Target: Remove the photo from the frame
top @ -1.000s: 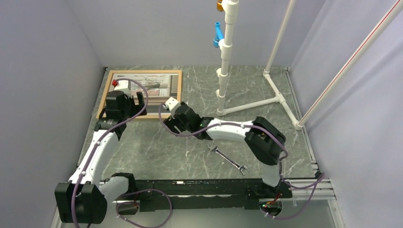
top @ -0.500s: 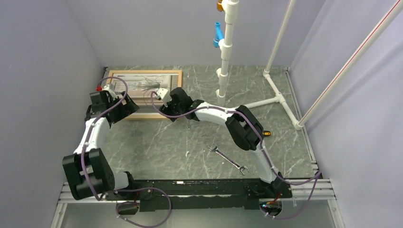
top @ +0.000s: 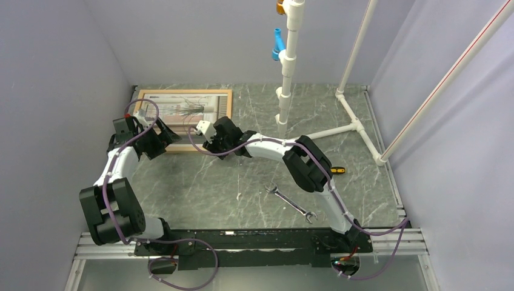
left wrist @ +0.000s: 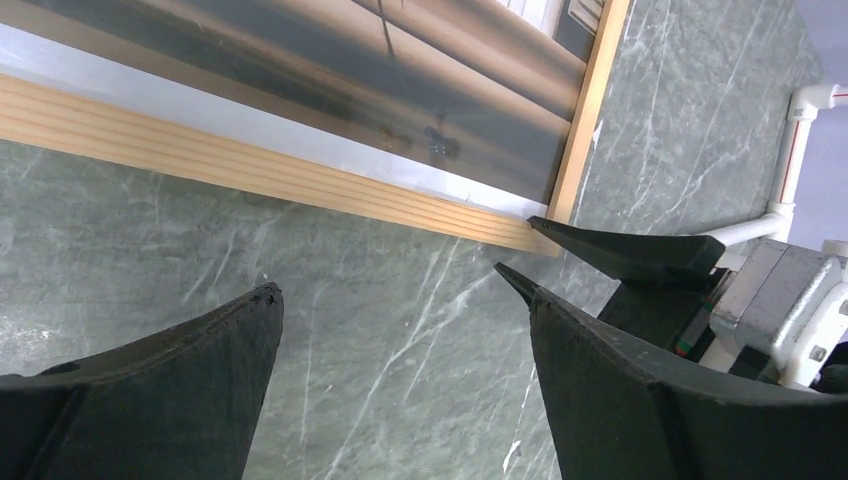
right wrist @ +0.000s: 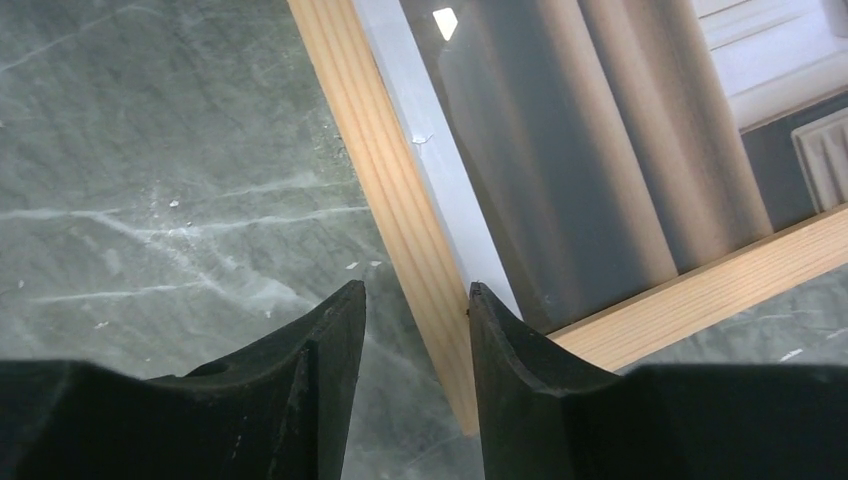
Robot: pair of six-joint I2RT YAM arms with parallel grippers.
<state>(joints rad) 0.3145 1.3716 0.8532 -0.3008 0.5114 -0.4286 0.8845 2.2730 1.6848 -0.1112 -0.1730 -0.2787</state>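
Nearest the arm bases, lower centre of the overhead view: a wrench (top: 291, 201), flat on the green marble table (top: 242, 194). Farther up, left of centre: left gripper (left wrist: 388, 282) spread wide, holding nothing, just off the near long strip of the frame (top: 185, 92). Beside it, right gripper (right wrist: 413, 288) parted by a narrow slot, at the frame's near right corner, one fingertip over the wood, the other over bare marble. Upper left: frame flat on the table, photo (top: 188, 108) inside it. Beyond, upper centre: white PVC pipe stand (top: 285, 91).

Pale wood frame (right wrist: 400, 200), green white-veined table (top: 242, 182)
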